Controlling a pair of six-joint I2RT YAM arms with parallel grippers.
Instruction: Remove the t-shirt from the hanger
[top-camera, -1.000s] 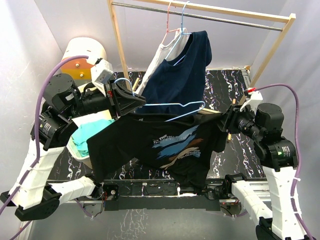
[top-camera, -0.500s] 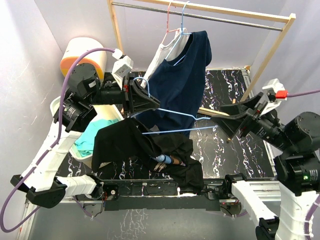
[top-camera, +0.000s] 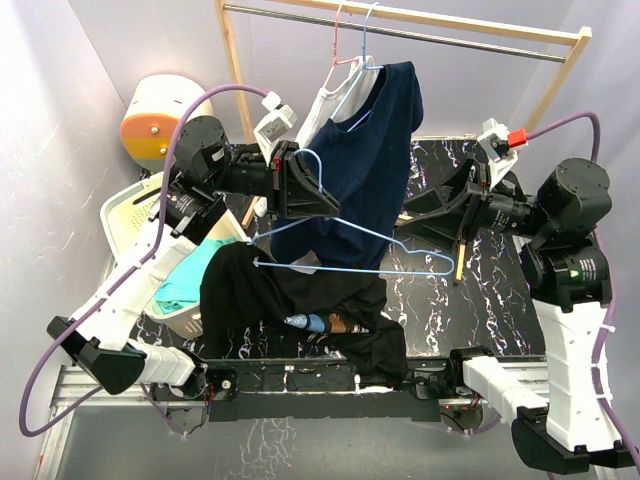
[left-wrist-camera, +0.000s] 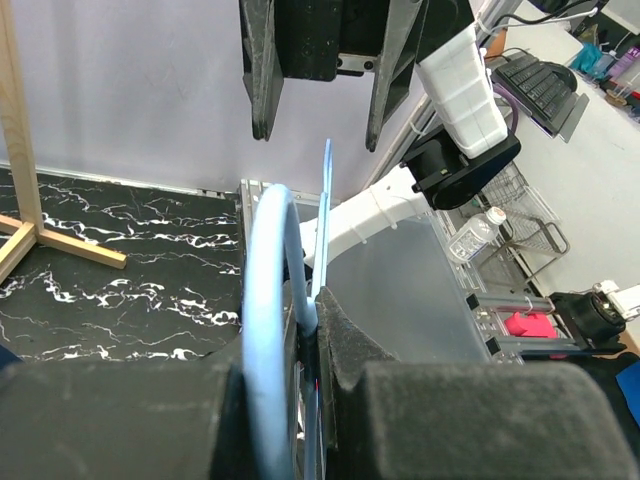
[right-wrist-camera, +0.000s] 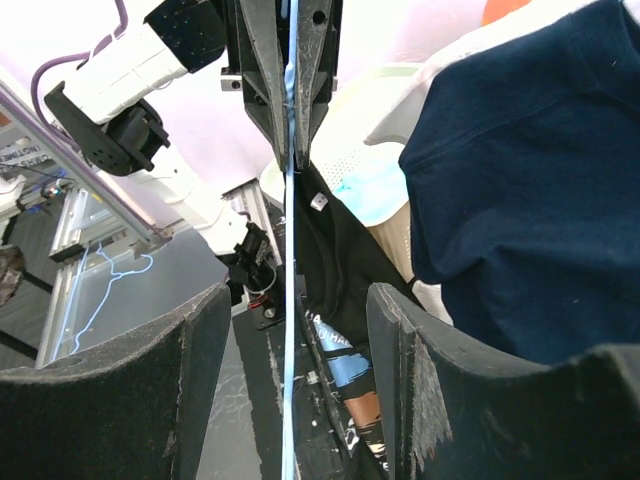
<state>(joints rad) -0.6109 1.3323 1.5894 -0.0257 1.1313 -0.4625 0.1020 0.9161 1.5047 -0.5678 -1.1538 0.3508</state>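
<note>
My left gripper is shut on the neck of a light blue wire hanger and holds it up over the table; the hook shows pinched between its pads. The black t-shirt with a blue print lies crumpled on the table's front below the hanger. Its left part rises toward the hanger's left end; I cannot tell whether it still hangs on it. My right gripper is open beside the hanger's right end. The blue wire runs between its spread fingers, touching neither, with the shirt below.
A wooden rack at the back holds a navy shirt and a white shirt on hangers. A white laundry basket with teal cloth stands at the left. A cream and orange round object sits behind it.
The black t-shirt slid off the hanger's right side and dropped in a heap on the table. My left gripper moved the hanger sideways and slightly down. My right gripper let go and moved up beside the hanger's right end.
</note>
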